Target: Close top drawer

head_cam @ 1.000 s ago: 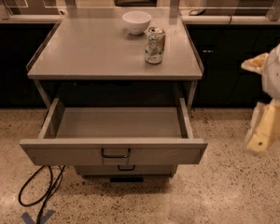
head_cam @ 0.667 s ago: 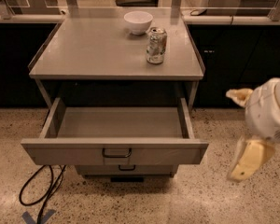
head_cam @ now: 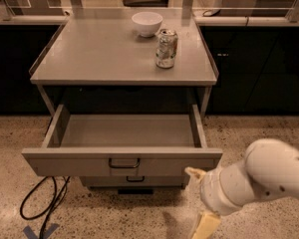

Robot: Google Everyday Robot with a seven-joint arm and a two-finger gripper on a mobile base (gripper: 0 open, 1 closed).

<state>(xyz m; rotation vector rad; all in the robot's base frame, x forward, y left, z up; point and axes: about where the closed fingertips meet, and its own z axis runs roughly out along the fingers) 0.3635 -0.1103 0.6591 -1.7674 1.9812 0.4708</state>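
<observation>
The top drawer (head_cam: 65,162) is standing pulled well out from under the bench (head_cam: 99,59), its wide grey front panel facing us and its dark bar handle (head_cam: 123,163) sitting at the centre of that panel. Down at the lower right, the arm (head_cam: 269,176) is reaching in from the right edge, and the claw (head_cam: 196,199) is hanging just below the drawer's right front corner. Its two cream fingers (head_cam: 206,226) are spreading wide apart and gripping nothing: the upper one is poking up close under the bottom edge of the panel, though whether it is touching is hard to call, and the lower one is pointing down toward the speckled floor (head_cam: 114,218). So the claw is sitting right of the handle and lower than it, near the panel's right end, in front of the cabinet. A narrower drawer (head_cam: 154,181) is peeking out beneath the open one. Up on the bench, a white bowl (head_cam: 147,23) is resting near the back, and a drinks can (head_cam: 166,49) is standing upright just in front of it to the right. A black cable (head_cam: 39,209) is looping across the floor at the lower left
</observation>
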